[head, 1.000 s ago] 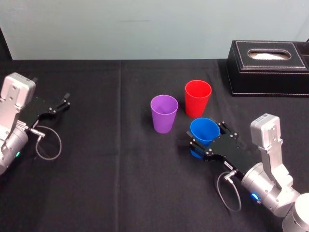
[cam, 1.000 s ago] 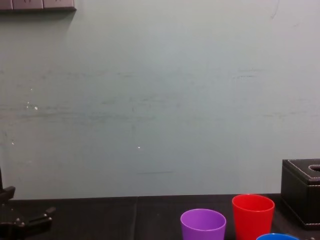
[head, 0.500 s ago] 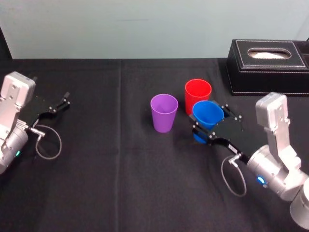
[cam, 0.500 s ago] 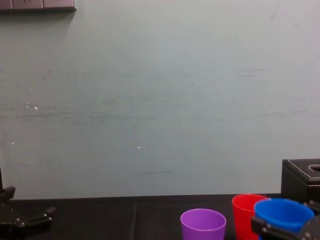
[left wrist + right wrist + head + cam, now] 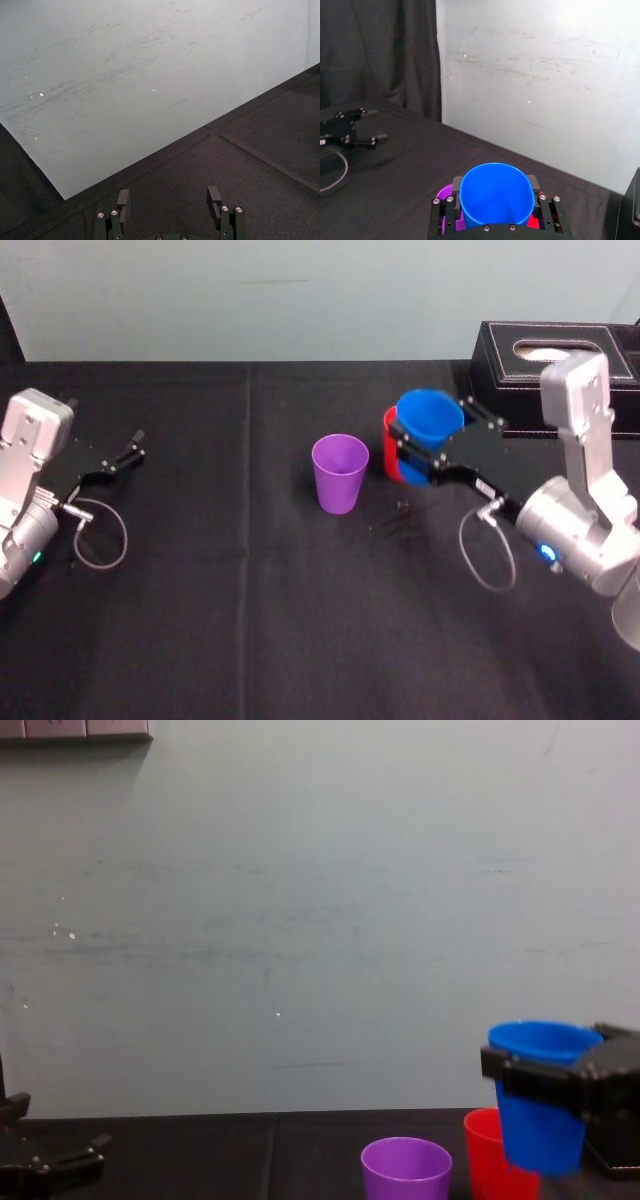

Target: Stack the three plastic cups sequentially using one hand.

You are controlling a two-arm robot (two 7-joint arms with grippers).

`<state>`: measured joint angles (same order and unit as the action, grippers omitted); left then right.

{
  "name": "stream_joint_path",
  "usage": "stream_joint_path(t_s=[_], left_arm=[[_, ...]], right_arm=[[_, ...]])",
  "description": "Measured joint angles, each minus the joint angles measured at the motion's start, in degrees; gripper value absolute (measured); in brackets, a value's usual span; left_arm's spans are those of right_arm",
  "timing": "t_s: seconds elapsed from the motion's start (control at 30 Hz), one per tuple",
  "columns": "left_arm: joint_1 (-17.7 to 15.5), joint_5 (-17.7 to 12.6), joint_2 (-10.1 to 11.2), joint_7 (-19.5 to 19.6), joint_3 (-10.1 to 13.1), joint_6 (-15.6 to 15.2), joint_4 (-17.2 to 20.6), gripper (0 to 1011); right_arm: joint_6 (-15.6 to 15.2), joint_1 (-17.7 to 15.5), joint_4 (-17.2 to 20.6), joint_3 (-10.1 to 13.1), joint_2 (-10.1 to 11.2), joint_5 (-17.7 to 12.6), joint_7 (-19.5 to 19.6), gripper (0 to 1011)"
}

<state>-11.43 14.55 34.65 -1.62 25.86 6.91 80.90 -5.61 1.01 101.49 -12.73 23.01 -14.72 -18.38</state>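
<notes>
Holding what, and why? (Desk)
The right gripper (image 5: 432,432) clamps the blue cup (image 5: 430,412) upright just above the red cup (image 5: 389,445), apparently lining it up for nesting. (Photographer)
Others? (Desk)
The purple cup (image 5: 340,472) stands beside the red cup; the left gripper (image 5: 135,446), jaws apart, is parked well apart from it. (Photographer)

There are three cups in all: one blue cup (image 5: 428,420) clamped in the right gripper (image 5: 432,430), one red cup (image 5: 390,450) close under that gripper, and one purple cup (image 5: 340,472) near it on its left side. There are two grippers; the left gripper (image 5: 132,448), fingers spread, lies well apart from all three cups. There are two grey cable loops, one (image 5: 124,536) behind the left gripper and one (image 5: 463,545) behind the right. There is one black box (image 5: 510,370), just beyond the right gripper.
</notes>
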Motion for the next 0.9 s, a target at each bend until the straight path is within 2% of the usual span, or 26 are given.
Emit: stream_joint_path(t_s=[0.17,0.37,0.63,0.9], left_arm=[[0.0,0.0,0.0,0.0,0.0,0.0,0.0,1005],[0.0,0.0,0.0,0.0,0.0,0.0,0.0,1005],[0.0,0.0,0.0,0.0,0.0,0.0,0.0,1005],[0.0,0.0,0.0,0.0,0.0,0.0,0.0,1005]], right_arm=[[-0.9,3.1,-1.6,-0.1,-0.6,-0.5,0.0,760],[-1.0,6.7,-5.3,-0.2,-1.7,-1.3,0.1,760],[1.5,11.1,-11.8,-1.1,-3.3,-0.9,0.3,760],[3.4,13.8,-16.4,-2.1,-4.5,0.2,0.4,760]])
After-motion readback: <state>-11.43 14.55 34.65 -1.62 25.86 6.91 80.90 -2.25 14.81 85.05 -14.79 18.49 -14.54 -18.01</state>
